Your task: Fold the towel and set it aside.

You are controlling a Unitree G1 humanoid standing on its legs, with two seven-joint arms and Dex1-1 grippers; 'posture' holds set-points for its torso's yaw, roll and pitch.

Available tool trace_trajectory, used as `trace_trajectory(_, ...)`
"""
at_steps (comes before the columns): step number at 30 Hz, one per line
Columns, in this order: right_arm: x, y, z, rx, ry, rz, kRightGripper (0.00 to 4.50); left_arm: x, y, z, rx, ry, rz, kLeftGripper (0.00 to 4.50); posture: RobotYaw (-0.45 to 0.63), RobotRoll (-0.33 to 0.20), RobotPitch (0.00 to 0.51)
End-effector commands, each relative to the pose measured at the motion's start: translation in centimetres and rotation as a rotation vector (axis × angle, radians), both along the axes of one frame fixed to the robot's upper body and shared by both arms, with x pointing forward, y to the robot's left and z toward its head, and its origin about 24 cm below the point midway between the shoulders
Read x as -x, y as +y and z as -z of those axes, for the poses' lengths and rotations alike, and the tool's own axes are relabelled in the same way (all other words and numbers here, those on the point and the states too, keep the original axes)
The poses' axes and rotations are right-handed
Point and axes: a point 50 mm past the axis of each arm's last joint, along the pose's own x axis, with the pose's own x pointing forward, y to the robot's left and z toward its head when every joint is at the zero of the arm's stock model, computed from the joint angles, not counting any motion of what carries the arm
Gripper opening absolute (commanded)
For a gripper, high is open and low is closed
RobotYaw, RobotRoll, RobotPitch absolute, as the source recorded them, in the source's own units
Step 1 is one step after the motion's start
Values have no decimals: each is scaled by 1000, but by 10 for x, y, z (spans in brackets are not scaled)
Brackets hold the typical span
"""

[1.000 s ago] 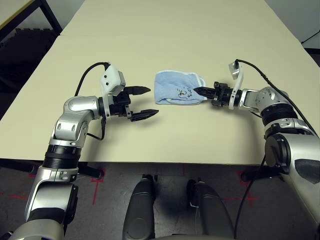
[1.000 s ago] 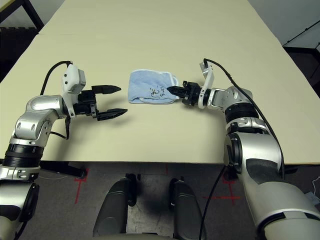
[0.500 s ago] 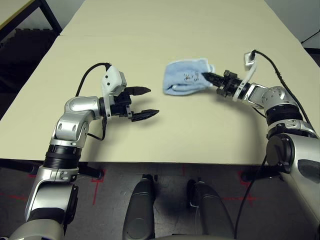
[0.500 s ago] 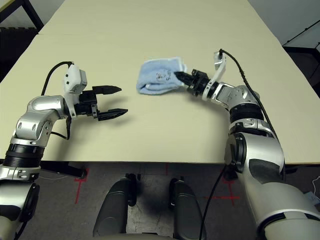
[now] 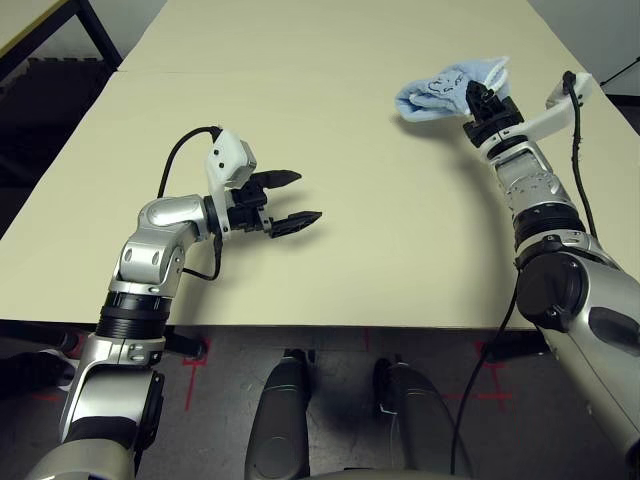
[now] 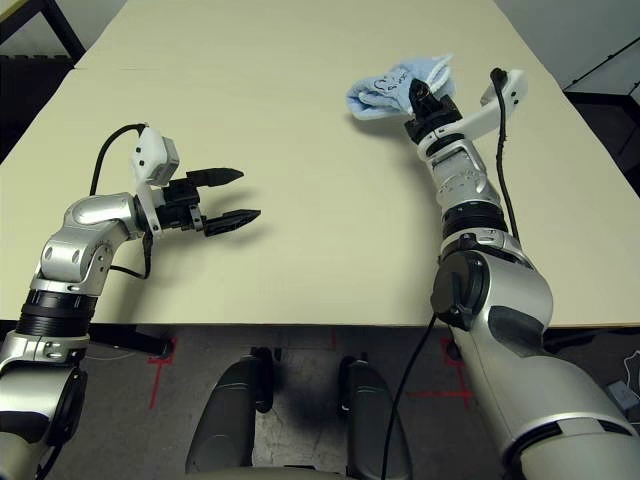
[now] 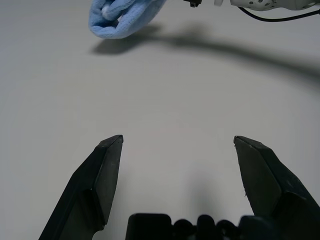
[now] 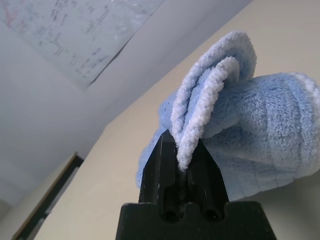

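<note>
Left eye view, towel [image 5: 440,92]: soft terry cloth, folded, over the far right part of the bench [image 5: 330,270]; likely light, limp and not fragile.
Left eye view, right pincer [image 5: 482,97]: clamped on the towel at its right-hand side.
Right eye view, left pincer [image 6: 251,195]: apart, at the near left, well away from the cloth.
Right eye view, towel body: sticks out to the left of the right pincer, a shadow beneath it; likely to sag or swing if moved fast.
Left wrist view, fingers [image 7: 107,172]: wide apart, nothing between them.
Left wrist view, towel underside: rounded folds, with a shadow on the bench; probably yielding, so a pinch there would squash rather than slip.
Right wrist view, white edging [image 8: 197,112]: doubled and bunched between the closed fingertips; the thick hem should give good grip.
Right wrist view, hold: best kept through all layers at the edging; a single-layer pinch could let the fold open.
</note>
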Motion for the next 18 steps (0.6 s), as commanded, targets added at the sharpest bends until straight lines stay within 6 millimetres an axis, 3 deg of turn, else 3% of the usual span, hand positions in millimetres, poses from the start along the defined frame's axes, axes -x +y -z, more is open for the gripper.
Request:
trace_trajectory(1, 2, -10, 7, -6, 30, 99, 37, 4, 5, 3, -5, 13, -9, 4500, 49, 0, 145)
trace_trajectory(18, 5, -34, -3, 1, 26, 192, 37, 7, 7, 6, 24, 10, -52, 4500, 51, 0, 143)
